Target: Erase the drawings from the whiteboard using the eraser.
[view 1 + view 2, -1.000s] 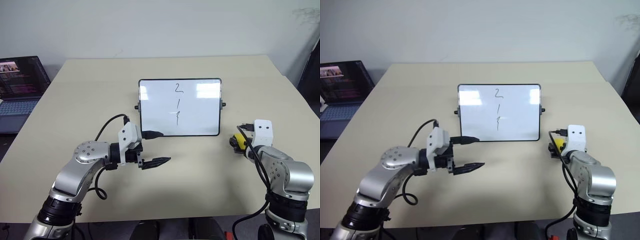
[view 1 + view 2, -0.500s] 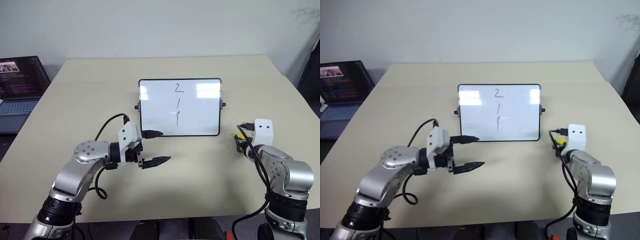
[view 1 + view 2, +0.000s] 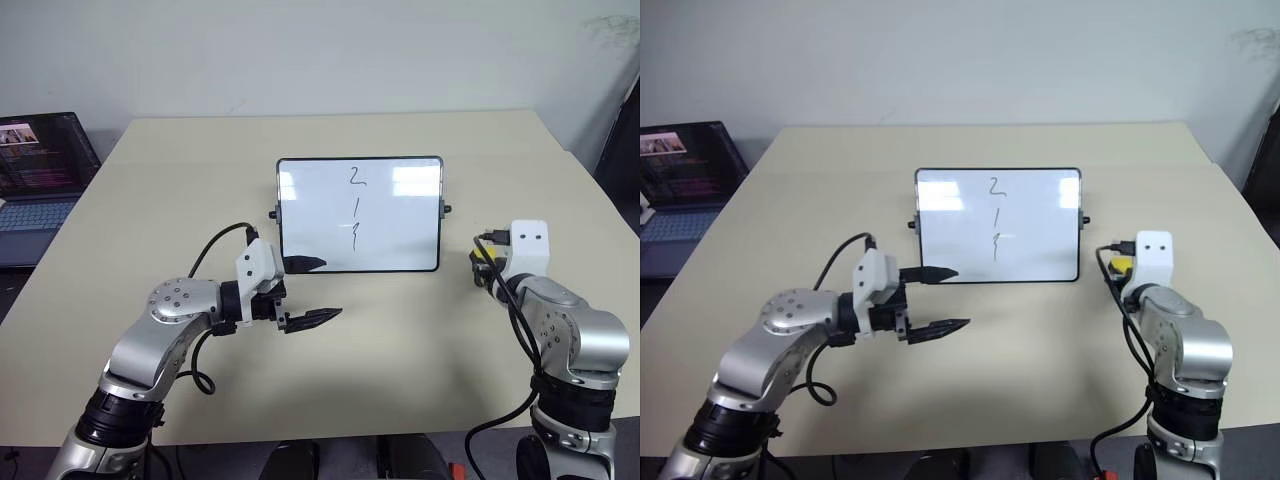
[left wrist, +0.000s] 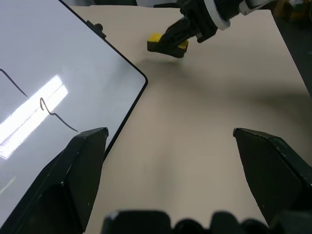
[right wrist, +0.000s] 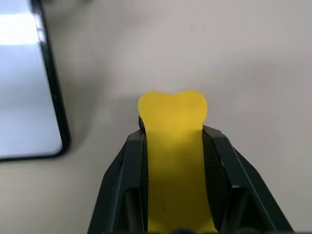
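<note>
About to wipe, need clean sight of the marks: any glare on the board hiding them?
Left eye view: bright patches on the whiteboard sit in its upper corners, clear of the drawings. Left wrist view: a glare streak crosses one squiggle, which stays readable.

My whiteboard [image 3: 400, 225] gleams glossy white, the table [image 3: 400, 340] is smooth matt beige, my eraser [image 5: 173, 146] matt yellow.
</note>
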Motion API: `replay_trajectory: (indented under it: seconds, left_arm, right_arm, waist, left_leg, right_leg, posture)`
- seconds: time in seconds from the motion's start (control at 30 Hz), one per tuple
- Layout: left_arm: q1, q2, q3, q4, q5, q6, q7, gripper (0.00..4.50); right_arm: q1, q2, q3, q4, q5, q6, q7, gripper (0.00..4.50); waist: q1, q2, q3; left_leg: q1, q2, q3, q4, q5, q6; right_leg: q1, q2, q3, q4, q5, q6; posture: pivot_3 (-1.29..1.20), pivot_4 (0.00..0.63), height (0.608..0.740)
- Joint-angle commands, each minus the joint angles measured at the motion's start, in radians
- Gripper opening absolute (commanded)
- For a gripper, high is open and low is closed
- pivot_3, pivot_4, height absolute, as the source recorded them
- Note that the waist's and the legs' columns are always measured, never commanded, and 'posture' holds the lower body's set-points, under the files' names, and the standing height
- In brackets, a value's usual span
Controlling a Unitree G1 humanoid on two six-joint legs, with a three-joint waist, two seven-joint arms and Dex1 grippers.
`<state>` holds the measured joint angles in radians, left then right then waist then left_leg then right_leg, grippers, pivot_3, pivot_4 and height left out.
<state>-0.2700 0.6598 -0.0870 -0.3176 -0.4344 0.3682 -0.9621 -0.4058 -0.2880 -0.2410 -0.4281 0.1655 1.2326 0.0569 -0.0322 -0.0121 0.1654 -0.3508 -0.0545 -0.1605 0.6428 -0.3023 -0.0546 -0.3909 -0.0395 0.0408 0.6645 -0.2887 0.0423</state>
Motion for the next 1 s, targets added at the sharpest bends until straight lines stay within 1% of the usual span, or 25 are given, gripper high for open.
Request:
replay_trajectory:
  seconds: [0.03, 0.13, 0.33, 0.47, 0.53, 0.57, 0.7, 0.83, 1.0]
  left_arm:
    - [-0.031, -0.028, 0.054, -0.016, 0.027, -0.019, 0.084, 4.5]
    - [-0.033, -0.054, 0.065, 0.006, 0.075, -0.04, 0.161, 4.5]
    - [-0.021, -0.102, 0.063, 0.045, 0.186, -0.066, 0.304, 4.5]
    - [0.007, -0.146, 0.067, 0.037, 0.219, -0.055, 0.382, 4.5]
    - [0.009, -0.166, 0.068, 0.045, 0.231, -0.058, 0.41, 4.5]
    - [0.01, -0.173, 0.069, 0.048, 0.237, -0.058, 0.422, 4.5]
    - [0.007, -0.207, 0.068, 0.066, 0.251, -0.063, 0.46, 4.5]
    - [-0.001, -0.242, 0.052, 0.087, 0.27, -0.077, 0.484, 4.5]
    - [-0.012, -0.255, 0.045, 0.112, 0.29, -0.098, 0.482, 4.5]
  right_arm:
    - [-0.056, -0.045, 0.067, -0.018, -0.024, -0.159, 0.033, 1.14]
    - [-0.069, -0.063, 0.111, 0.0, -0.038, -0.258, 0.058, 1.14]
    - [-0.11, -0.058, 0.193, 0.069, -0.07, -0.437, 0.088, 1.14]
    - [-0.162, -0.029, 0.246, 0.149, -0.091, -0.544, 0.102, 1.14]
    - [-0.189, -0.014, 0.269, 0.196, -0.1, -0.6, 0.109, 1.14]
    - [-0.198, -0.007, 0.276, 0.214, -0.103, -0.621, 0.111, 1.14]
    - [-0.251, 0.022, 0.314, 0.305, -0.124, -0.727, 0.127, 1.14]
    - [-0.342, 0.076, 0.343, 0.442, -0.138, -0.826, 0.134, 1.14]
    - [-0.423, 0.125, 0.36, 0.574, -0.153, -0.92, 0.158, 1.14]
  waist:
    - [0.0, 0.0, 0.0]
    - [0.0, 0.0, 0.0]
    - [0.0, 0.0, 0.0]
    - [-0.002, 0.0, 0.0]
    - [-0.001, -0.001, -0.001]
    - [-0.001, -0.001, -0.001]
    - [0.0, -0.001, -0.001]
    - [-0.003, -0.001, -0.001]
    - [-0.003, -0.001, -0.001]
  left_leg:
    - [0.0, 0.0, 0.0, 0.0, 0.0, 0.0]
    - [0.0, 0.0, 0.0, 0.0, 0.001, -0.001]
    - [-0.001, 0.0, 0.0, 0.0, 0.001, -0.002]
    - [-0.005, 0.0, 0.001, 0.001, 0.002, -0.003]
    - [-0.011, 0.0, 0.001, 0.002, 0.002, -0.003]
    - [-0.013, -0.001, 0.001, 0.003, 0.002, -0.003]
    - [-0.013, -0.001, 0.003, 0.003, 0.002, -0.003]
    - [-0.013, -0.001, 0.004, 0.004, 0.002, -0.003]
    - [-0.012, -0.001, 0.004, 0.004, 0.002, -0.003]
  right_leg:
    - [0.0, 0.0, 0.0, 0.0, 0.0, 0.0]
    - [0.0, 0.0, 0.0, 0.0, 0.0, 0.0]
    - [-0.001, 0.0, 0.0, 0.0, 0.0, 0.0]
    - [-0.007, 0.0, 0.0, 0.001, 0.001, 0.0]
    - [-0.013, 0.0, 0.0, 0.004, 0.001, 0.0]
    - [-0.016, 0.0, 0.0, 0.005, 0.001, 0.0]
    - [-0.017, -0.001, 0.001, 0.008, 0.001, 0.0]
    - [-0.018, -0.001, 0.002, 0.01, 0.001, 0.0]
    - [-0.019, -0.001, 0.002, 0.013, 0.001, 0.0]
  posture:
    - [0.0, 0.15, 0.74]
    - [0.0, 0.15, 0.74]
    - [0.0, 0.15, 0.74]
    - [0.0, 0.15, 0.74]
    - [0.0, 0.15, 0.74]
    - [0.0, 0.15, 0.74]
    - [0.0, 0.15, 0.74]
    - [0.0, 0.15, 0.74]
    - [0.0, 0.15, 0.74]
